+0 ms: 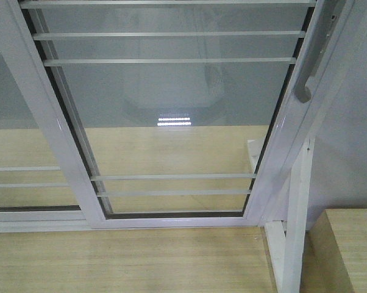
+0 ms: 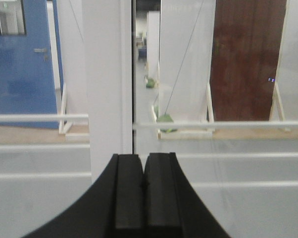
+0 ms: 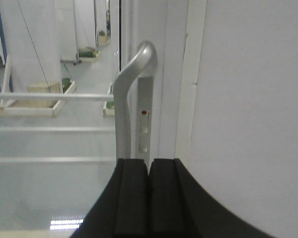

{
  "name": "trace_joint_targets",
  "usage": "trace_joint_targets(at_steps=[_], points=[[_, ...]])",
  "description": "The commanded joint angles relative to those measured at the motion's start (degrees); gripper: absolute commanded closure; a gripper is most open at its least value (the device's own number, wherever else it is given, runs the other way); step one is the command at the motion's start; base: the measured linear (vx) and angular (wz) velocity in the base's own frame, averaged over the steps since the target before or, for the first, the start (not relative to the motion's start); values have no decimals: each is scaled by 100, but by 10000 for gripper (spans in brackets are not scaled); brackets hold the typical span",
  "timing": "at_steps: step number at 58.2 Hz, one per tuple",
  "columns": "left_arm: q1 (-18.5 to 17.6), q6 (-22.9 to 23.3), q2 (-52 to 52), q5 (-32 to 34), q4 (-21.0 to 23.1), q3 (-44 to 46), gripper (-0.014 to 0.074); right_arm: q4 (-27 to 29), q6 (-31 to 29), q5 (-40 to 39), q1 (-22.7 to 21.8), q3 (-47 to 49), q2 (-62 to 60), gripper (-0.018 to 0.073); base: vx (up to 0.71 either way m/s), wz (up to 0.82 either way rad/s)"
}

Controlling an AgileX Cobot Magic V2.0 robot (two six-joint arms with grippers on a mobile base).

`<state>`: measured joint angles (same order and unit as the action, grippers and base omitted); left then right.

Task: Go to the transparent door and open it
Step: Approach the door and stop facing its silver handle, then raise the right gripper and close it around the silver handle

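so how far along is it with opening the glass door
Done: the robot is at the glass door, which fills the front view. In hand: the right gripper, shut and empty, points at the handle. Remaining: grip the handle and slide the door, which looks closed.

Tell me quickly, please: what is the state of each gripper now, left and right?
Left gripper: closed, fingers pressed together, holding nothing.
Right gripper: closed, holding nothing; the silver door handle stands just ahead of it.

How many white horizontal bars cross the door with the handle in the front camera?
5 bars: three near the top, two close together lower down; more may sit above the view.
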<state>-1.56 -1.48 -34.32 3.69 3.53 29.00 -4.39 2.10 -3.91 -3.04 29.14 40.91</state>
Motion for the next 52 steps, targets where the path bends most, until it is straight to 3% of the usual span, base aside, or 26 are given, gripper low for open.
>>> trace_joint_targets(at_steps=[1,12,22,33,44,52], points=[[-17,54,-137,431,55,203,596,-23,27,-624,-23,188,267,484,0,0],[-17,47,-152,-47,50,119,582,-23,70,-623,-23,188,587,302,0,0],[-17,38,-152,-430,50,-80,544,-23,517,-623,-23,188,815,165,0,0],[-17,38,-152,-493,50,-103,423,-69,605,-673,-23,188,1139,143,0,0],[-17,38,-152,-467,50,-103,268,-188,563,-1399,-23,216,1724,143,0,0],[-17,38,-152,-462,54,-103,225,-204,568,-1575,-23,506,2268,143,0,0]])
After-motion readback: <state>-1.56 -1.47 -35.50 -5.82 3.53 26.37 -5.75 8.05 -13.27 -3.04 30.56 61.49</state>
